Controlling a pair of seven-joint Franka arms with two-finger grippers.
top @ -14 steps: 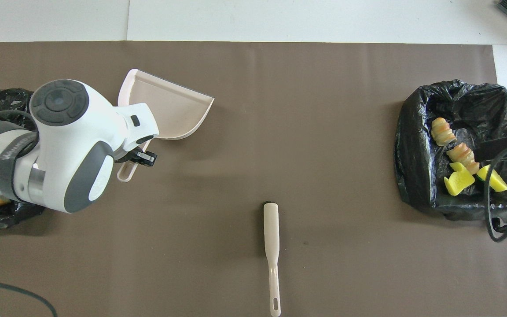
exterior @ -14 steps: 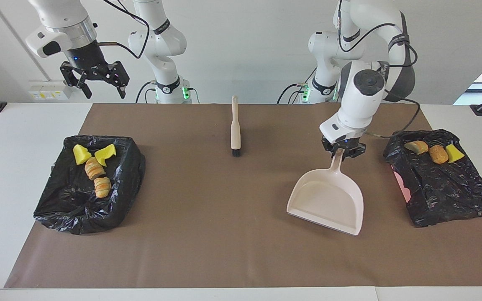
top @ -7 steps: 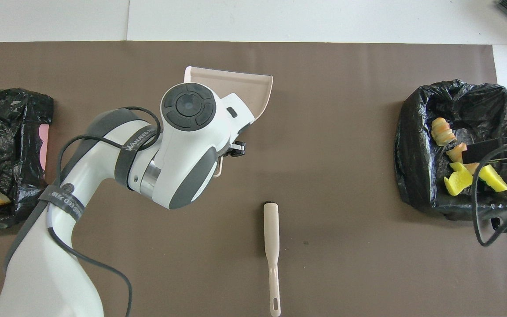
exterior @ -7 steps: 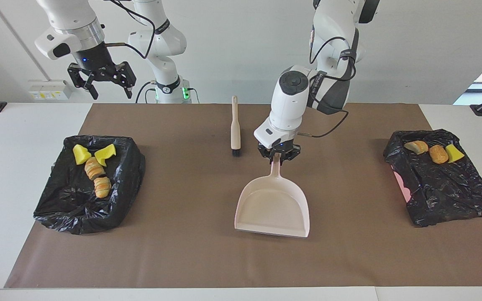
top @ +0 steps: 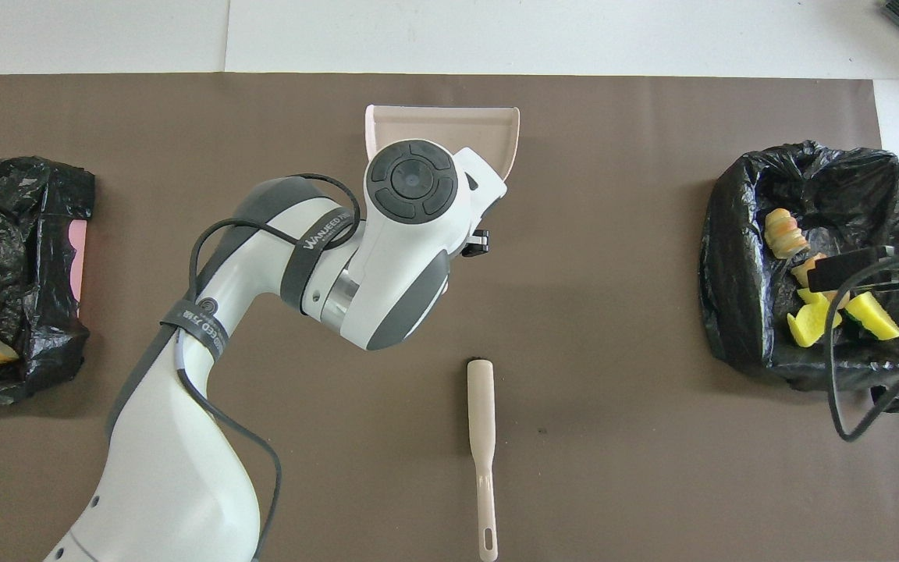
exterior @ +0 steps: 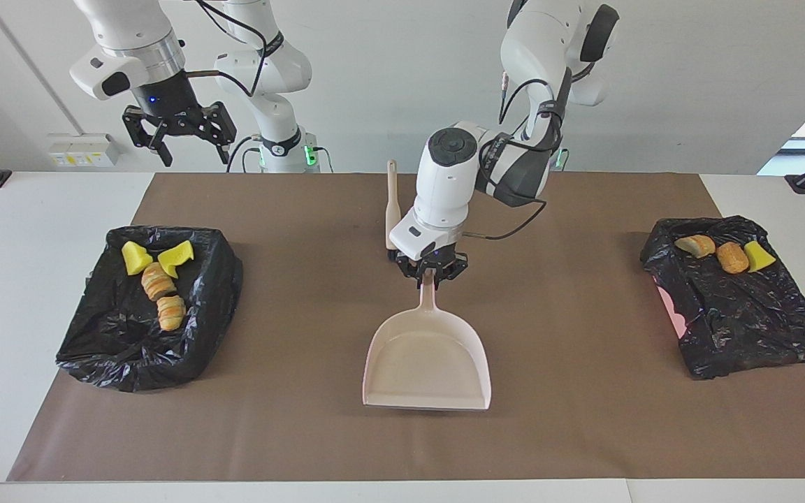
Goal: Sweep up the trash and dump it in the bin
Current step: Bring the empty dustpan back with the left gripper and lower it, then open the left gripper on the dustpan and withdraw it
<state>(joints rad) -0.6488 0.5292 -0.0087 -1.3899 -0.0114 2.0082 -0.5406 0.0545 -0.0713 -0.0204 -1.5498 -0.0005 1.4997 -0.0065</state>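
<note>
A black band (top: 323,234) around the left arm's forearm carries white lettering that looks like "WANJEED", though the letters are too small to be sure. A second band (top: 198,326) lower on the same arm also has white print, which cannot be read. No other text or label is legible.

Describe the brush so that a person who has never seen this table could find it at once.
Find the brown mat covering the table, then its middle strip between the two black bin bags. The brush lies flat there, nearer to the robots than the dustpan. It is a slim cream stick with dark bristles at one end, unlike the wide dustpan.
</note>
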